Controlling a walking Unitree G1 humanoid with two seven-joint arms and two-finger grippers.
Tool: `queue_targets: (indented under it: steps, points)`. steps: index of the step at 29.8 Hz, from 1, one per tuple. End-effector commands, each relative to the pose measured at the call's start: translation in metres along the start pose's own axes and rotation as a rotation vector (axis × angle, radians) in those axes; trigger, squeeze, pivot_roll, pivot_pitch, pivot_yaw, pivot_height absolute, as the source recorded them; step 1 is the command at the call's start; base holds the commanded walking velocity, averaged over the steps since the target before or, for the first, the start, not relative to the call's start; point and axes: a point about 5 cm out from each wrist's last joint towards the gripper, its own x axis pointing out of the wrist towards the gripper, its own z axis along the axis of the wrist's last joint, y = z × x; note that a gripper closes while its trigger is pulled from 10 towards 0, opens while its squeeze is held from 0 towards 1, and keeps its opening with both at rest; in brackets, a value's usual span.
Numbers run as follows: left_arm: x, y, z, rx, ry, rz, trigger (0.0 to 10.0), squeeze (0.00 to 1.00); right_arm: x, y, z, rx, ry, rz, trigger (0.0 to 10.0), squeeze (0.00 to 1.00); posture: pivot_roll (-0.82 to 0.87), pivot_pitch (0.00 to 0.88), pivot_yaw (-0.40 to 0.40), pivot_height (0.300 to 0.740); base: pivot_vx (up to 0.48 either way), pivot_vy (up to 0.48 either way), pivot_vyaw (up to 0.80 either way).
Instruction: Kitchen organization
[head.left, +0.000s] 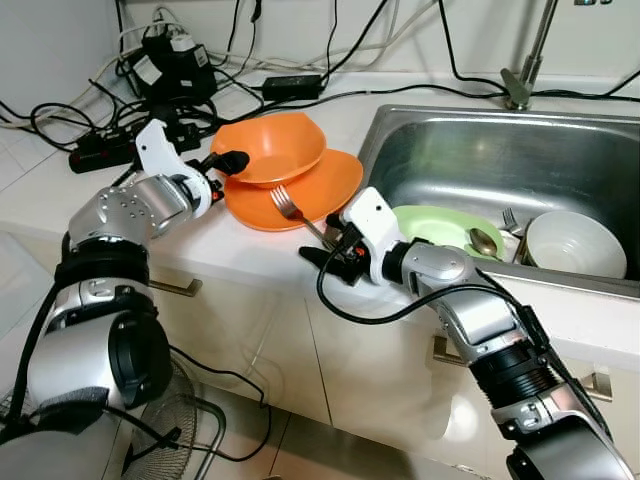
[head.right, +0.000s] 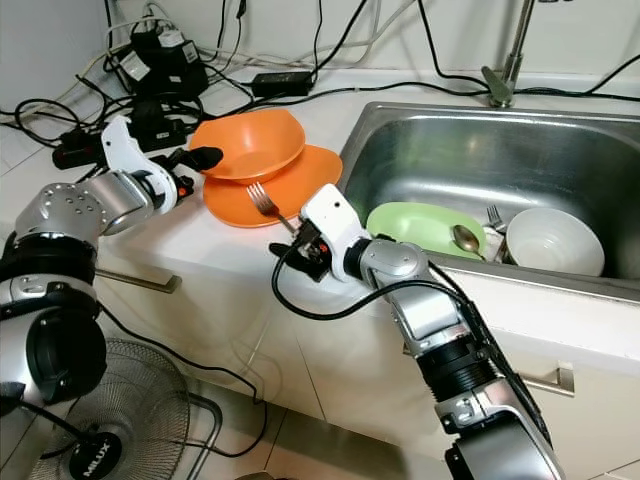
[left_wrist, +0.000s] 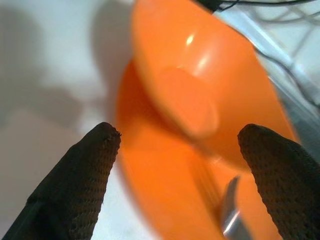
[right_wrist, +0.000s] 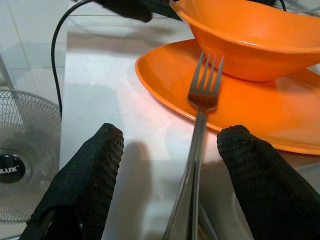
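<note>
The right pincer (head.left: 318, 252) sits at the front edge of the white stone desk (head.left: 60, 190), its fingers spread apart either side of a silver metal fork (right_wrist: 200, 120). The handle runs back between them, and I cannot tell what is bearing it. The tines rest on the rim of the flat orange plastic plate (head.left: 330, 185), just short of the deep orange plastic bowl (head.left: 268, 147) stacked on that plate.

Over on the far side, the left pincer (head.left: 222, 164) hovers beside the bowl's rim, fingers (left_wrist: 85, 175) wide apart, gripping nothing.

My read: the fork is being laid onto the plate. To do it well, keep the handle low and level so the tines slide in beside the bowl rather than knocking it. The plate sits near the desk edge, so a nudge matters.

To the right, the stainless steel sink (head.left: 450, 150) holds a pale green plate (head.left: 435, 222) with a spoon (head.left: 484, 241) on it and a white bowl (head.left: 575, 243).
</note>
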Motion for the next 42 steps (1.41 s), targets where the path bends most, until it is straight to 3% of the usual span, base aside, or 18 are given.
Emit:
queue_targets:
  steps: [1, 9, 14, 24, 28, 30, 38, 42]
  points:
    - [-0.013, 0.005, 0.007, 0.027, -0.007, 0.008, 10.0, 0.0, 0.002, -0.002, 0.005, -0.011, -0.018, -0.004, 10.0, 0.0, -0.04, 0.0, 0.146, 0.74, 0.0, 0.0, 0.0]
    - [-0.033, -0.003, -0.009, 0.101, 0.031, -0.052, 10.0, 0.0, 0.001, -0.005, 0.004, -0.008, -0.018, -0.018, 10.0, 0.0, -0.03, 0.0, 0.14, 0.74, 0.0, 0.0, 0.0]
    - [-0.041, -0.023, -0.04, 0.144, 0.091, -0.147, 10.0, 0.0, 0.001, -0.008, 0.001, -0.012, -0.007, -0.03, 10.0, 0.0, -0.02, 0.0, 0.134, 0.74, 0.0, 0.0, 0.0]
    - [-0.04, -0.038, -0.087, 0.094, 0.166, -0.214, 10.0, 0.0, 0.0, -0.011, 0.0, 0.039, 0.009, -0.038, 10.0, 0.0, -0.03, 0.0, 0.116, 0.74, 0.0, 0.0, 0.0]
    - [-0.04, -0.043, -0.097, 0.063, 0.189, -0.231, 10.0, 0.0, -0.003, -0.015, -0.001, 0.044, 0.014, -0.047, 10.0, 0.0, -0.03, 0.0, 0.113, 0.74, 0.0, 0.0, 0.0]
    - [-0.037, -0.049, -0.102, 0.029, 0.194, -0.246, 10.0, 0.0, -0.011, -0.022, -0.001, 0.049, 0.003, -0.076, 10.0, 0.0, -0.03, 0.0, 0.114, 0.74, 0.0, 0.0, 0.0]
    - [-0.029, -0.059, -0.109, 0.021, 0.202, -0.253, 10.0, 0.0, -0.036, -0.04, -0.001, 0.0, 0.034, -0.133, 10.0, 0.0, -0.05, 0.0, 0.122, 0.74, 0.0, 0.0, 0.0]
    - [-0.023, -0.061, -0.11, 0.002, 0.203, -0.237, 10.0, 0.0, -0.058, -0.055, 0.003, -0.041, 0.049, -0.175, 10.0, 0.0, -0.07, 0.0, 0.132, 0.74, 0.0, 0.0, 0.0]
